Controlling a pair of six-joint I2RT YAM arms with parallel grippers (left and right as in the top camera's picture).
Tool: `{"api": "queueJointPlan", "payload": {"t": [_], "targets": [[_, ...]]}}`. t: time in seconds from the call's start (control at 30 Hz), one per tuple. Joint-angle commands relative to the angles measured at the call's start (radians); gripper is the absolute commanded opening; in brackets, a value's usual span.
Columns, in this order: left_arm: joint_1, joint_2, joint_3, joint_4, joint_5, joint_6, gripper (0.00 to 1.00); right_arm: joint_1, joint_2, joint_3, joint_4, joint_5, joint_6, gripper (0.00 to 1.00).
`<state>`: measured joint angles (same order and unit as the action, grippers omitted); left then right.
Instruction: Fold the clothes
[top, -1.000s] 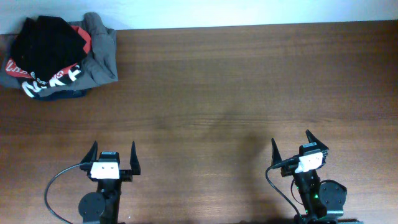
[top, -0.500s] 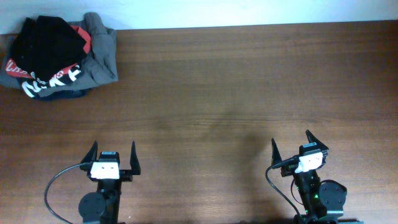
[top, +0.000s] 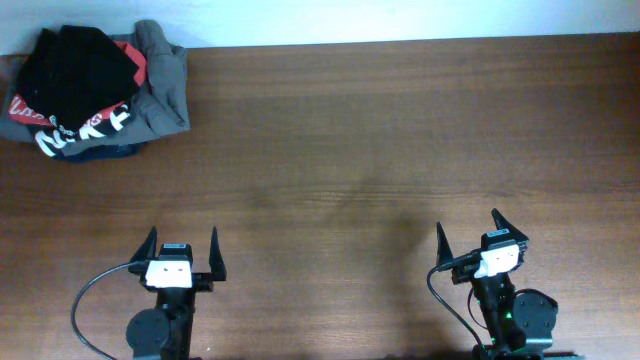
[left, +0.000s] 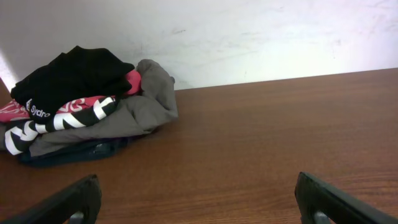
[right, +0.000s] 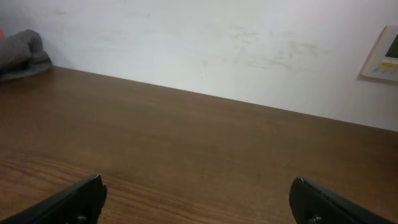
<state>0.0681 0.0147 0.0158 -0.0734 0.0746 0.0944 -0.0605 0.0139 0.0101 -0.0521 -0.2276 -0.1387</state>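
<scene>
The black garment (top: 78, 66) lies crumpled on top of a pile of clothes at the table's far left corner. In the left wrist view it (left: 71, 78) shows a small white logo print. My left gripper (top: 181, 250) is open and empty near the front edge, far from the pile; its fingers (left: 198, 198) frame bare wood. My right gripper (top: 470, 238) is open and empty at the front right; its fingers (right: 198, 198) also frame bare wood.
Under the black garment lie a red shirt with white lettering (top: 85, 122) and a grey garment (top: 160, 85). The wooden table (top: 380, 130) meets a white wall at the back. A wall panel (right: 384, 53) shows at the right.
</scene>
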Motion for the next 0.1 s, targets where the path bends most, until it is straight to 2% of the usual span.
{"api": "queueJointPlan", "payload": {"t": [0.0,0.07], "targets": [[0.005,-0.01,-0.007,-0.003,-0.007,0.012,0.99,0.01,-0.01,-0.005,-0.005,-0.008,-0.003,0.98],[0.005,-0.01,-0.007,-0.003,-0.007,0.012,0.99,0.01,-0.01,-0.005,-0.005,-0.008,-0.003,0.99]]}}
